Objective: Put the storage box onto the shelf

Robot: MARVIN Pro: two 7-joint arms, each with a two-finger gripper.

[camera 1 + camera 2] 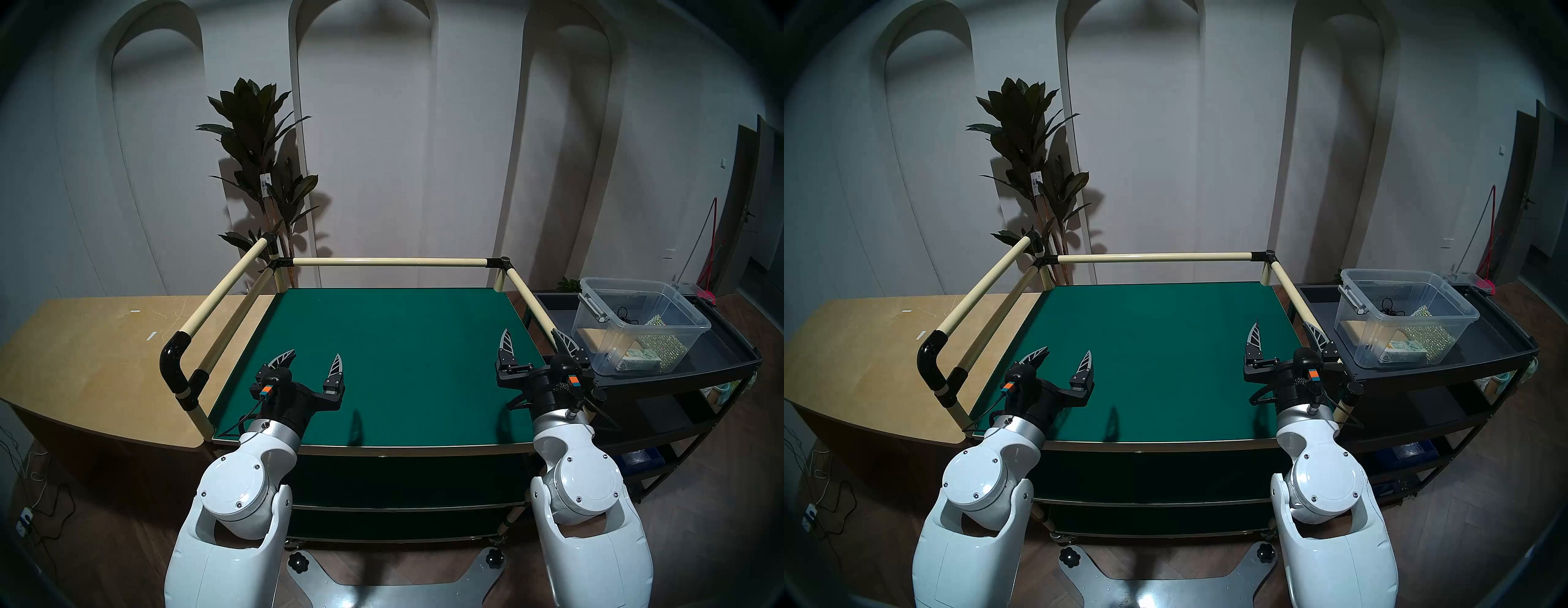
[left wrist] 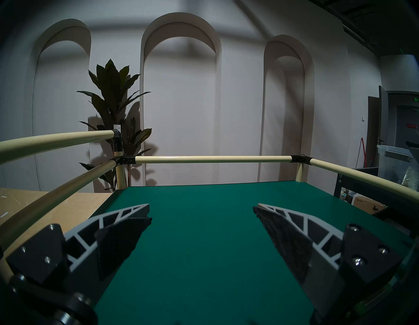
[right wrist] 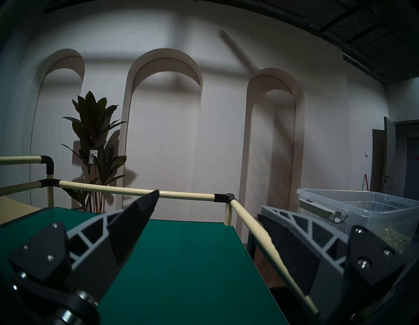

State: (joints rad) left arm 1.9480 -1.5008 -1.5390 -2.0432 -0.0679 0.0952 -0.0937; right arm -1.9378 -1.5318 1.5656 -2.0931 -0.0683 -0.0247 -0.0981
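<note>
The storage box (image 1: 636, 327), a clear lidless bin with grey clip handles, stands on the top tray of a black cart to the right of the shelf; a glittery pad, a black cable and tan items show through it. It also shows in the right wrist view (image 3: 374, 215). The shelf's green deck (image 1: 382, 348) lies bare in front of me, with cream rails on the left, back and right. My left gripper (image 1: 315, 356) is open and empty over the deck's front left. My right gripper (image 1: 531, 333) is open and empty, straddling the right rail (image 3: 249, 222) just left of the box.
The black cart (image 1: 721, 344) has lower tiers holding small items. A tan wooden counter (image 1: 85, 339) adjoins the shelf on the left. A tall plant (image 1: 254, 170) stands behind the back left corner. The shelf's front side has no rail.
</note>
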